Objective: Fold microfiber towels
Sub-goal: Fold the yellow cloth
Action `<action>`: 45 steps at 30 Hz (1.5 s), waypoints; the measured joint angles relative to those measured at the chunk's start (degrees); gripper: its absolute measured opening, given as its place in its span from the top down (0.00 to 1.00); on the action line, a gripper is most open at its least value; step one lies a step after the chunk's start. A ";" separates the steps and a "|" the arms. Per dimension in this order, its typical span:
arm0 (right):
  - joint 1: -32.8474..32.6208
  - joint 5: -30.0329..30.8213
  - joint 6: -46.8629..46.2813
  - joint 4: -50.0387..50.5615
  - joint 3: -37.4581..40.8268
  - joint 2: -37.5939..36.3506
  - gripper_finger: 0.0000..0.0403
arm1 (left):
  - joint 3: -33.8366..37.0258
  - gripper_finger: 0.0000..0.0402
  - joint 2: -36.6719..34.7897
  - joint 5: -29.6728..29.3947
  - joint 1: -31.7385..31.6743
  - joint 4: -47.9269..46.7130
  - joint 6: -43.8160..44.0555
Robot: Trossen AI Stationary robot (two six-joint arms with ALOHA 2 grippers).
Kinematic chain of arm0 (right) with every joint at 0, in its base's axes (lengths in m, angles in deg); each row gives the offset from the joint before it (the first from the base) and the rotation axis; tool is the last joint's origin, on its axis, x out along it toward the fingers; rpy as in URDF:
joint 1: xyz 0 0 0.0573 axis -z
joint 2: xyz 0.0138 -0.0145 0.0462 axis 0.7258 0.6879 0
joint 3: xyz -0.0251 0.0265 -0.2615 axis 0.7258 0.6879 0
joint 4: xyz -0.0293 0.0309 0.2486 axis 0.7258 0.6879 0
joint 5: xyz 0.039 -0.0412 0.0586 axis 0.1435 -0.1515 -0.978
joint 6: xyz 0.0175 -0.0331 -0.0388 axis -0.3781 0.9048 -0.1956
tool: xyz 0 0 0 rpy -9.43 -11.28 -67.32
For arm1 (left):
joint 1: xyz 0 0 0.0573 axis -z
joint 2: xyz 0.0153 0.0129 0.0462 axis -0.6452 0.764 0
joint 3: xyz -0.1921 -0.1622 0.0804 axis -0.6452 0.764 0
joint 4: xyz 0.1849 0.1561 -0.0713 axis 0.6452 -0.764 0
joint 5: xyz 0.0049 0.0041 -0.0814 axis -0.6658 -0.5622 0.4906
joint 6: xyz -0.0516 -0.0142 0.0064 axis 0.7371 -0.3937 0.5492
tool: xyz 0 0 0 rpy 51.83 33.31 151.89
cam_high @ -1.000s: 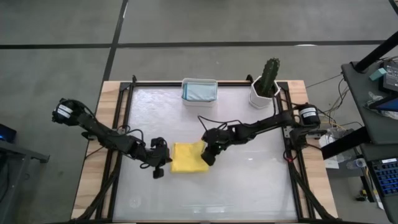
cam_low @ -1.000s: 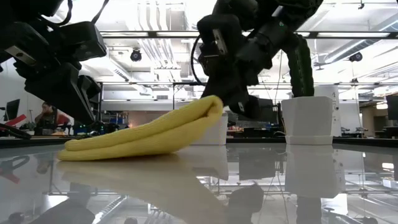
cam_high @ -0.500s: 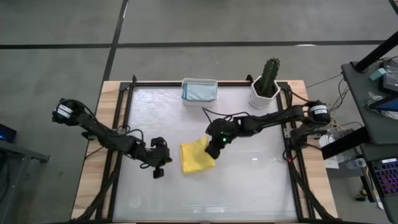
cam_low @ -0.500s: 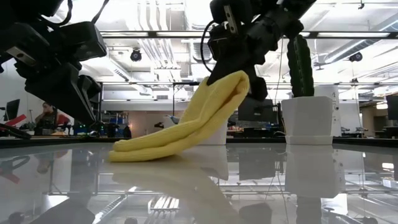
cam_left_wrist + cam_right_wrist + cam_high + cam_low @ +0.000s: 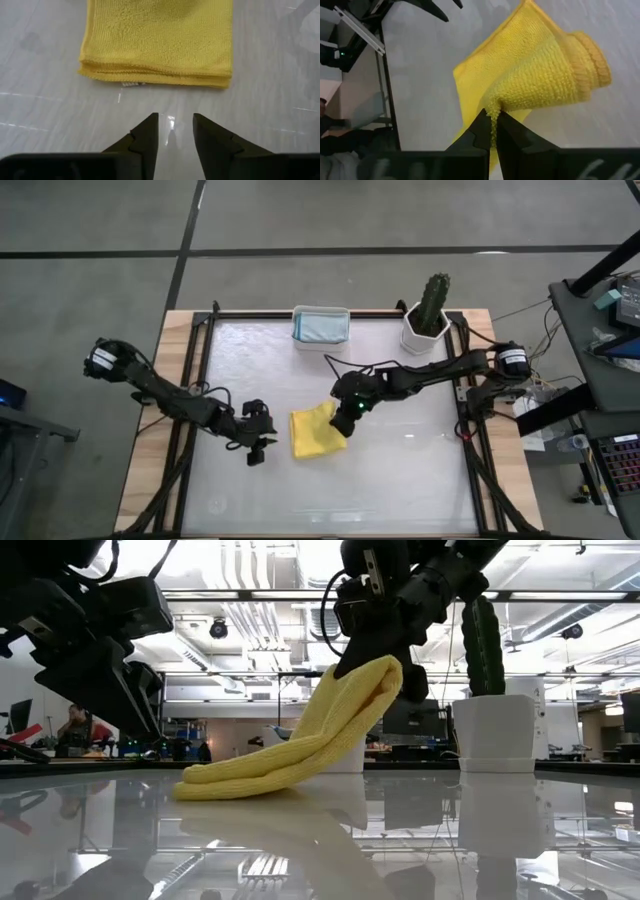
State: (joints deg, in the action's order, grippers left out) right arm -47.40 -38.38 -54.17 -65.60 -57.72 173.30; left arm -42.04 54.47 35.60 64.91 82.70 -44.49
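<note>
- While the yellow towel (image 5: 316, 432), folded, lies mid-worktop with its 1 o'clock corner lifted, that corner is clamped by the right pincer (image 5: 343, 418).
- Left pincer (image 5: 175, 131): parted, empty, at the towel's 9 o'clock.
- Judged next: laying the towel back down mid-worktop.

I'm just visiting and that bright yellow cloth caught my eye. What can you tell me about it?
The yellow towel is a soft, nubby microfiber cloth, folded into several layers with stitched edges and a small white tag at one edge. One end lies on the glossy table; the other is lifted, pinched in the shut right gripper, so it slopes upward. The left gripper sits just short of it, open, not touching.
</note>
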 joint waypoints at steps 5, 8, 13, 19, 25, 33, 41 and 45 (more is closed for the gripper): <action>0.02 0.00 0.14 0.00 0.00 0.00 0.98 | 0.00 0.72 0.00 0.00 0.00 -0.01 0.00; 0.01 0.00 0.17 0.02 0.00 0.00 0.98 | 0.00 0.71 0.00 -0.02 0.00 -0.02 0.00; 0.06 -0.02 0.68 1.99 0.00 0.00 0.98 | 0.00 0.71 0.00 -0.04 0.00 0.00 0.04; 0.88 -0.15 -1.03 7.28 0.00 0.00 0.98 | -0.20 0.71 0.00 0.00 0.00 0.03 0.03; 2.61 0.02 -4.81 12.17 0.00 0.00 0.98 | 0.86 0.72 1.63 -0.39 -0.11 5.23 -0.97; 4.11 3.01 -6.06 14.34 -0.86 0.19 0.98 | 1.04 0.72 10.54 -1.02 -0.77 15.96 -5.22; 3.91 7.66 -0.80 23.24 -9.95 6.58 0.98 | 0.41 0.72 19.04 -1.42 -3.06 26.05 -6.56; 3.63 8.81 1.73 27.56 -15.35 10.62 0.98 | 0.20 0.72 20.64 -1.21 -3.41 27.52 -6.46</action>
State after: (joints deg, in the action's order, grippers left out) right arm -43.77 -29.58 -52.44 -38.04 -73.07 183.92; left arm -41.84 75.11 34.39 61.50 110.23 -50.95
